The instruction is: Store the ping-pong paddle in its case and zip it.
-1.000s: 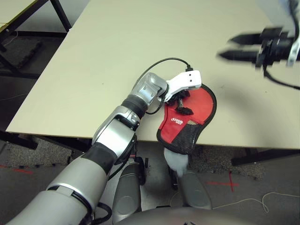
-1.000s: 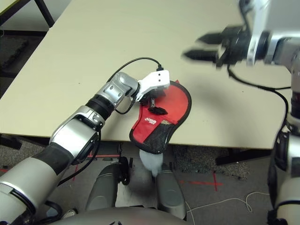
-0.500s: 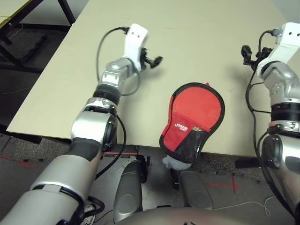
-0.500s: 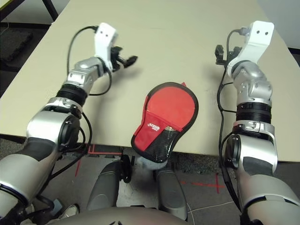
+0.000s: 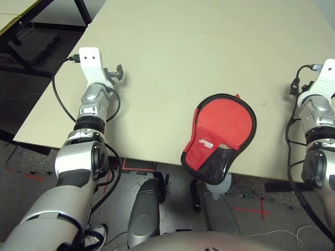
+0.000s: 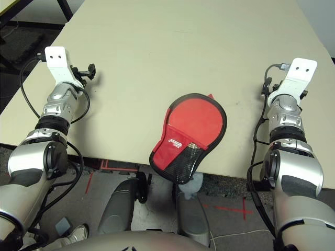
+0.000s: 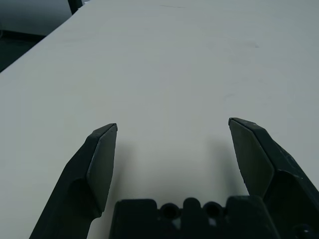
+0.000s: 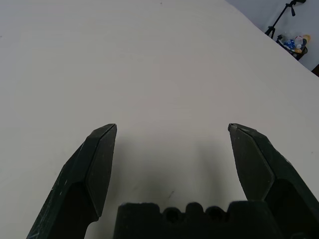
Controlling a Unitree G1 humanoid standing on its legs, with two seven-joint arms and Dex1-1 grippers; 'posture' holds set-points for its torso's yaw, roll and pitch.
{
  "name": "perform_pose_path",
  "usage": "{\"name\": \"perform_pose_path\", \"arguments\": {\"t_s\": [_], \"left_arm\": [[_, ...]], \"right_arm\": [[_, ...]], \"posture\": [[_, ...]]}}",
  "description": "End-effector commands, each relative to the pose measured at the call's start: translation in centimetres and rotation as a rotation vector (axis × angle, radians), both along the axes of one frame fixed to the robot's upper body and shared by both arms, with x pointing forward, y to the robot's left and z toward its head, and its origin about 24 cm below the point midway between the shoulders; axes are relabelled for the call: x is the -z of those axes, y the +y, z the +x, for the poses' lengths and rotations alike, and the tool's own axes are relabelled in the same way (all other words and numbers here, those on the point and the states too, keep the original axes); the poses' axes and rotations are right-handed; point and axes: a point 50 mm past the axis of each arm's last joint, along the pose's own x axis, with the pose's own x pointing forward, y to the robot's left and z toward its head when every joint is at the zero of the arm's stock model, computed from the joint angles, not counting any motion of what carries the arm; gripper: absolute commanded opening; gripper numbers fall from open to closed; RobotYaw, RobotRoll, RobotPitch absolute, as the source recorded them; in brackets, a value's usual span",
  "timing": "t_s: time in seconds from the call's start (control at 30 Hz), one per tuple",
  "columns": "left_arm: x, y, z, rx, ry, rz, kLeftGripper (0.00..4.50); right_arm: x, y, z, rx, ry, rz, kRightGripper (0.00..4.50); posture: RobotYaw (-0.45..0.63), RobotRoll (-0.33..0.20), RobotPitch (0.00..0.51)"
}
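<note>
Silver jointed forearms, white wrist housings, looping black cables, black-fingered left gripper [image 7: 172,149].

Soft red cloth case [image 5: 224,125] with black mesh pocket [image 5: 213,163], smooth matt table [image 5: 199,47], shiny silver metal arms [image 5: 86,162]

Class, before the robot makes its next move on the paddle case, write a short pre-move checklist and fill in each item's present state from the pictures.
1. Left gripper open, nothing between the fingers: ok.
2. Right gripper open, nothing between the fingers: ok.
3. Both grippers apart from the case, one out at each side of it: ok.
4. Case fully supported by the table: not ok, its mesh-pocket end hangs over the near edge.
5. Paddle inside the case: cannot tell, no blade or handle shows.
6. Zipper fully shut: cannot tell, the black trim looks unbroken, but the slider is too small to make out.
</note>
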Motion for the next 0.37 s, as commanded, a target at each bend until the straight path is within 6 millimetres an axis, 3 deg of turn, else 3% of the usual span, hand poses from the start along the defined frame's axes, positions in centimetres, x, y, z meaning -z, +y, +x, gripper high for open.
{"name": "perform_pose_path", "arguments": {"t_s": [0.03, 0.37], "left_arm": [[-0.3, -1.1, 0.3, 0.043, -0.008, -0.002, 4.50], [-0.7, -4.5, 1.1, 0.199, -0.008, 0.042, 4.50]], "right_arm": [[0.0, -0.7, -0.3, 0.001, 0.003, -0.003, 4.45], [0.2, -1.9, -1.3, 0.017, 0.018, -0.005, 4.45]], "posture": [[-0.05, 0.000, 0.232], [-0.09, 0.000, 0.242]]}}
